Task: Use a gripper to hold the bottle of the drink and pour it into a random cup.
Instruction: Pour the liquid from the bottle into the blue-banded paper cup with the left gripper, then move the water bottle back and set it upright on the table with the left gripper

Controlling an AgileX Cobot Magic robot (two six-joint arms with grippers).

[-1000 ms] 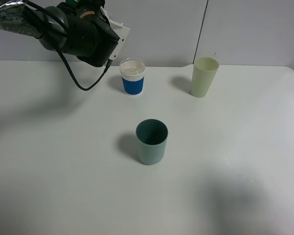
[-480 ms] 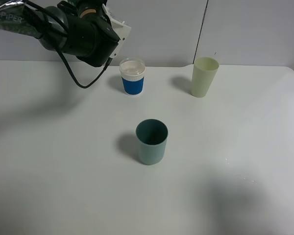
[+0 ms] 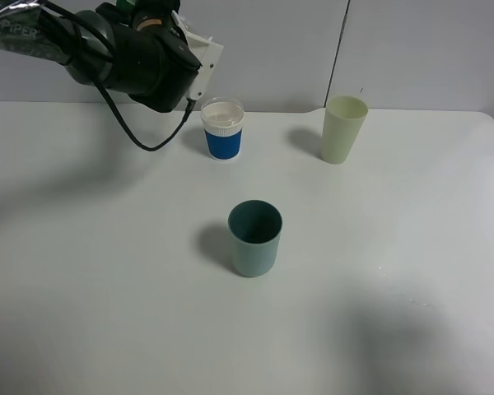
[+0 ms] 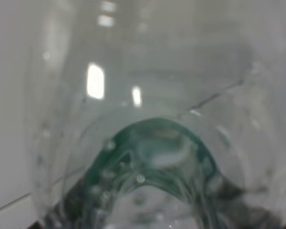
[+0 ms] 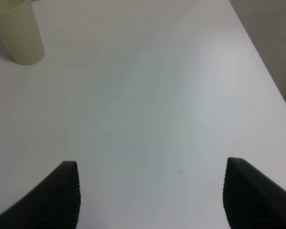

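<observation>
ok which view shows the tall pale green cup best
Exterior high: the pale green cup stands whole and upright, rim to base. The right wrist view has it cut off at the frame edge. The left wrist view misses it.

Left claw (image 3: 169, 70) hung over the far left part of the table (image 3: 107, 288), bottle (image 4: 148, 143) between its jaws. Ribbed-rim cup (image 3: 222, 129) stood just right of the claw. Tall cup (image 3: 343, 129) stood well right of the claw, past the ribbed-rim cup. Short cup (image 3: 254, 239) sat right of the claw and well forward of it.
</observation>
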